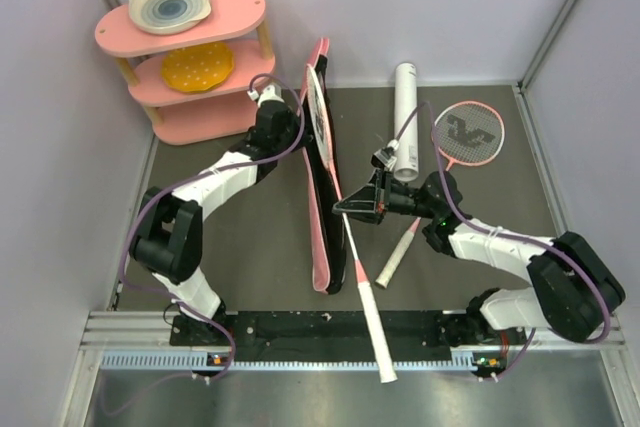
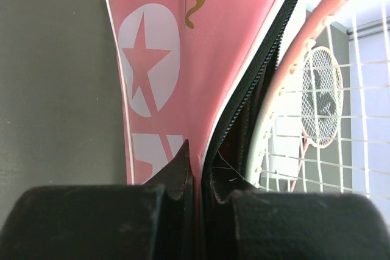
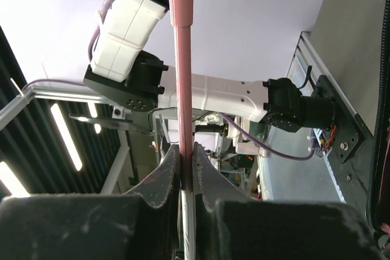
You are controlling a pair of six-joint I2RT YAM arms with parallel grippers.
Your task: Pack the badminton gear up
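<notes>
My left end effector [image 2: 194, 168] is pinched shut on the edge of the pink racket bag [image 1: 318, 172], right beside its black zipper [image 2: 253, 77]. From above I see the bag standing on its long edge in the middle of the counter [image 1: 240, 237], running from the back wall toward the arm bases, with its mouth gaping to show the dark inside. My right end effector [image 3: 186, 162] is closed on the thin pink shaft of one racket [image 1: 362, 292]. In the right wrist view both fingers press against the shaft with no gap. That racket lies along the bag with its head held over the opening, and through the left wrist camera I see its frame and strings just beside the zipper line. Its white handle sticks out past the near edge of the counter, over the base rail. The second racket [image 1: 467, 134] lies flat on the counter to the right, well apart from the bag, its handle passing under my right arm. The white tube [image 1: 405, 112] lies just left of that racket's head, pointing at the back wall. The pink shelf [image 1: 240, 9] with its plates sits in the far left corner.
</notes>
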